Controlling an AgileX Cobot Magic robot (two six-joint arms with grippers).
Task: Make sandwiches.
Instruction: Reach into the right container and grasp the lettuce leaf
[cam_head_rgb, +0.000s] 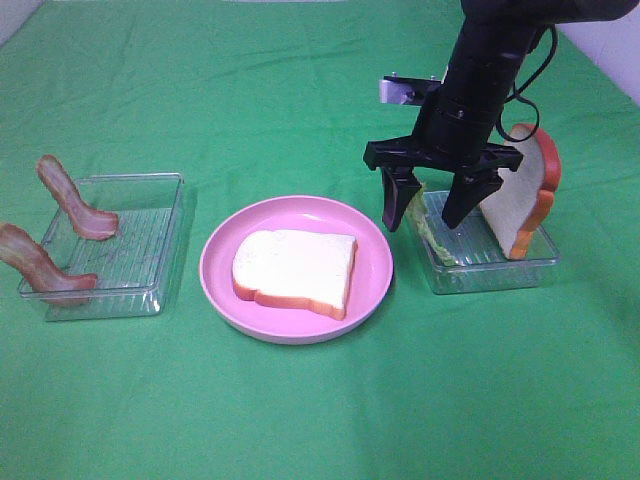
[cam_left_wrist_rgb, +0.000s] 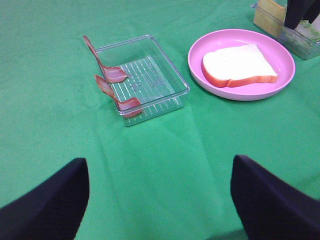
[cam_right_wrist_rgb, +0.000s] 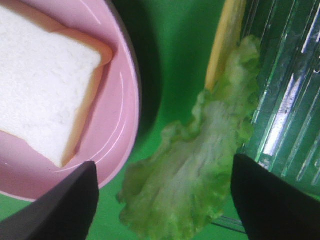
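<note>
1. Exterior high: the right gripper (cam_head_rgb: 422, 222) is spread wide and empty. The lettuce (cam_head_rgb: 432, 242) lies just below it in a tray (cam_head_rgb: 490, 272), with a bread slice (cam_head_rgb: 295, 268) on the plate (cam_head_rgb: 215, 262) beside it.
2. Left wrist: the left gripper (cam_left_wrist_rgb: 160, 162) is released and empty, with the bacon strips (cam_left_wrist_rgb: 112, 75) well ahead of it.
3. Right wrist: the lettuce lies under the parted fingers, with the cheese slice (cam_right_wrist_rgb: 226, 40) just beyond.

Green cloth (cam_head_rgb: 300, 90) covers the work surface, with faint creases in the near part. Round pink plate (cam_head_rgb: 300, 212) lies flat near the centre. Two clear, ribbed, shallow rectangular trays flank it. Left tray (cam_head_rgb: 140, 250) is just beside the plate's left rim, a narrow strip of cloth between them. Right tray (cam_head_rgb: 490, 277) is just beside the right rim, likewise apart. Pale surface (cam_head_rgb: 615, 50) shows beyond the cloth's far right corner.
</note>
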